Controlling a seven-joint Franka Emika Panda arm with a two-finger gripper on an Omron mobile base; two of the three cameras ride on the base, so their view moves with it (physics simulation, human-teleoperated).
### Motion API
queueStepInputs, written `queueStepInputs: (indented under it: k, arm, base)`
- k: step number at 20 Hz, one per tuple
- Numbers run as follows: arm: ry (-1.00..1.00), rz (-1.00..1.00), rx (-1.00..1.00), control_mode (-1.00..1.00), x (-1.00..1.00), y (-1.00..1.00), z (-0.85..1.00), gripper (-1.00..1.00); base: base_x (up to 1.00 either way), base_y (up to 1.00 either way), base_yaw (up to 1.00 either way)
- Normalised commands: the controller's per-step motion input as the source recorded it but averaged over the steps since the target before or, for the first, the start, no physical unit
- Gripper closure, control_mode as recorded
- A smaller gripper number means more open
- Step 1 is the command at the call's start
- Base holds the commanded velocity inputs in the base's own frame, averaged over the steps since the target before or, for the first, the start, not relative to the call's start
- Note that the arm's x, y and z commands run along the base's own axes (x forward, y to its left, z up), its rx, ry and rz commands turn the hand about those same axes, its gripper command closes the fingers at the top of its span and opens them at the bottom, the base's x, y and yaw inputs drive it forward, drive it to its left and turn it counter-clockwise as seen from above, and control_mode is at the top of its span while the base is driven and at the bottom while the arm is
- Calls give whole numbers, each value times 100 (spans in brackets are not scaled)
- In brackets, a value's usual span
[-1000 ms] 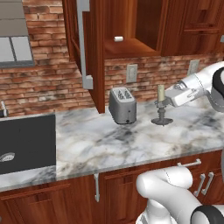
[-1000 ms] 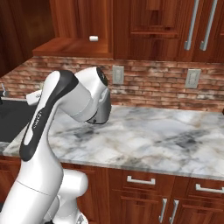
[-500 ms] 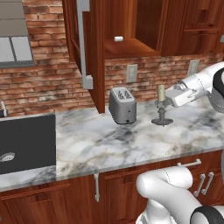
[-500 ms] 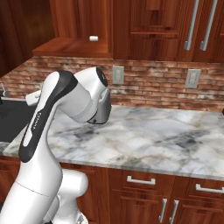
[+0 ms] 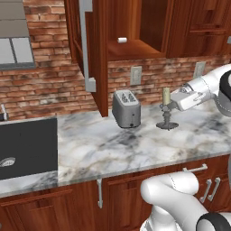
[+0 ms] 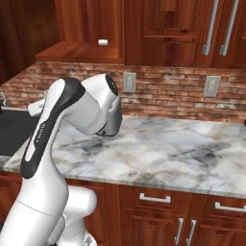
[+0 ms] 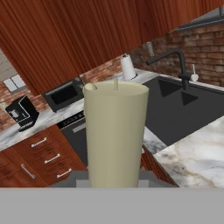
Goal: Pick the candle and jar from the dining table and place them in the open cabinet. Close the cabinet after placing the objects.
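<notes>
A pale cream candle (image 5: pixel 166 95) on a dark candlestick with a round foot (image 5: pixel 167 125) stands upright just right of the toaster. My gripper (image 5: pixel 172 106) reaches in from the right and is shut on the candlestick's stem under the wax. I cannot tell whether the foot touches the worktop. In the hand view the candle (image 7: pixel 116 135) rises close in front of the camera. Above and to the left, the cabinet (image 5: pixel 135 27) stands open, its door (image 5: pixel 92 49) swung out towards me. Its inner shelf (image 5: pixel 135 48) carries a small white item (image 5: pixel 122 40). The jar and the dining table are out of view.
A silver toaster (image 5: pixel 126 108) sits on the marble worktop (image 5: pixel 113 149) below the open door. A black sink (image 5: pixel 27 146) lies at the left, its tap (image 7: pixel 175 61) visible in the hand view. Closed wall cabinets with bar handles (image 6: pixel 216 29) hang at the right.
</notes>
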Motion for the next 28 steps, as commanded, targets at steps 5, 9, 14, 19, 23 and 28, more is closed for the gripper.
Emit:
queueStepInputs:
  k: [5,9,14,19,23,28]
  arm:
    - [-1,-4,-1,-100,0,20,16,100]
    - [-1,-7,-20,-100,8,55,49,100]
    - [-5,-16,-8,-100,14,17,81,100]
    - [-8,-17,2,-100,27,-7,46,100]
    - [-14,-20,2,-100,76,-19,0,100]
    - [-26,-22,1,-100,79,-2,0,100]
  base:
    - [0,0,0]
    - [0,0,0]
    - [0,0,0]
    - [0,0,0]
    - [0,0,0]
    - [0,0,0]
